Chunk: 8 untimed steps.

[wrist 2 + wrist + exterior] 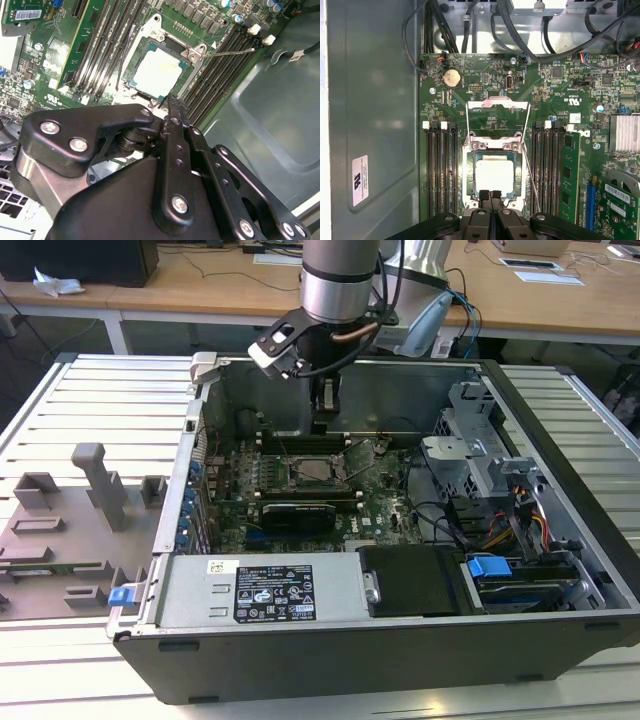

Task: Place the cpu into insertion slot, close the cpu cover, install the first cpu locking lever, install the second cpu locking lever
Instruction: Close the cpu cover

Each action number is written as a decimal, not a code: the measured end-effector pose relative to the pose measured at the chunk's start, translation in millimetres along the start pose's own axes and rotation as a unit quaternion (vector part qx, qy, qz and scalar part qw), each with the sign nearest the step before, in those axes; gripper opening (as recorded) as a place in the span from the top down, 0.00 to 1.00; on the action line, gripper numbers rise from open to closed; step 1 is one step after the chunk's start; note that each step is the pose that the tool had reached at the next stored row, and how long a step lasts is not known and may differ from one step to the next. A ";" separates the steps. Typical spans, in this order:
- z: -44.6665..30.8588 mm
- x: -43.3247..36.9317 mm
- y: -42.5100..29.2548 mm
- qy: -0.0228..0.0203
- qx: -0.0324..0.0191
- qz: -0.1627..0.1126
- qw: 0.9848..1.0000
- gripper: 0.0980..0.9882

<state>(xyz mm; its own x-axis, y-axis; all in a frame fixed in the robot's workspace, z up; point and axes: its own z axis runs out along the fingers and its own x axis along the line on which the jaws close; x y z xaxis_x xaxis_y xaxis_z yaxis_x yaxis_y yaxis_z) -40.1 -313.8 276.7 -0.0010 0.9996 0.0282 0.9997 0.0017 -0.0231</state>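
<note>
The cpu (494, 176) lies flat in the insertion slot (468, 175) on the green board, its pale metal top facing up, and also shows as the cpu (157, 72) and the cpu (318, 472). The cpu cover (497, 104) is swung back off the slot, so the board shows through its window. One thin wire locking lever (532, 185) sticks out loose beside the slot, seen too as the lever (230, 51). My gripper (490, 194) hovers over the slot's near edge with both black fingers pressed together and nothing between them; the exterior view has the gripper (323, 420) inside the case, above the board.
Long black memory slots (442, 170) flank the slot on both sides. A green card (568, 175), cables (440, 515) and drive cages (480, 455) crowd the exterior view's right. The grey case wall (375, 125) stands close by. A grey fixture (90, 490) sits outside the case.
</note>
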 end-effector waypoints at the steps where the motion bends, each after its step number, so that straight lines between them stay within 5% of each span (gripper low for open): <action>1: -0.1 0.0 1.7 0.000 0.000 0.000 1.000 0.99; 8: -0.4 0.0 15.9 0.000 0.000 0.000 1.000 0.99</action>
<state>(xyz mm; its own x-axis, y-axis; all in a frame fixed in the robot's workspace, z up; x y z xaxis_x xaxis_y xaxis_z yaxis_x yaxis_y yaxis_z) -24.2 -313.8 276.7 -0.0008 0.9996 0.0279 0.9997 0.0015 -0.0234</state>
